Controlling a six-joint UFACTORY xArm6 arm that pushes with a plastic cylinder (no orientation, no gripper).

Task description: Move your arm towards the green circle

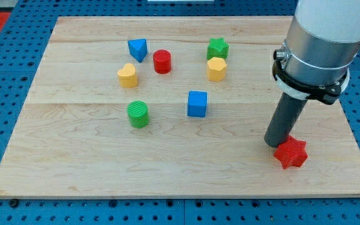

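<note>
The green circle (139, 114) stands on the wooden board (74, 156), left of centre. My tip (275, 143) rests on the board at the view's right, far to the right of the green circle. It touches or nearly touches the red star (291, 154), which lies just below and right of it. A blue cube (197, 104) sits between my tip and the green circle.
At the view's top are a blue triangle (138, 49), a red cylinder (162, 61), a yellow heart (127, 75), a green star (217, 47) and a yellow hexagon (216, 69). The arm's wide body hangs over the board's right side.
</note>
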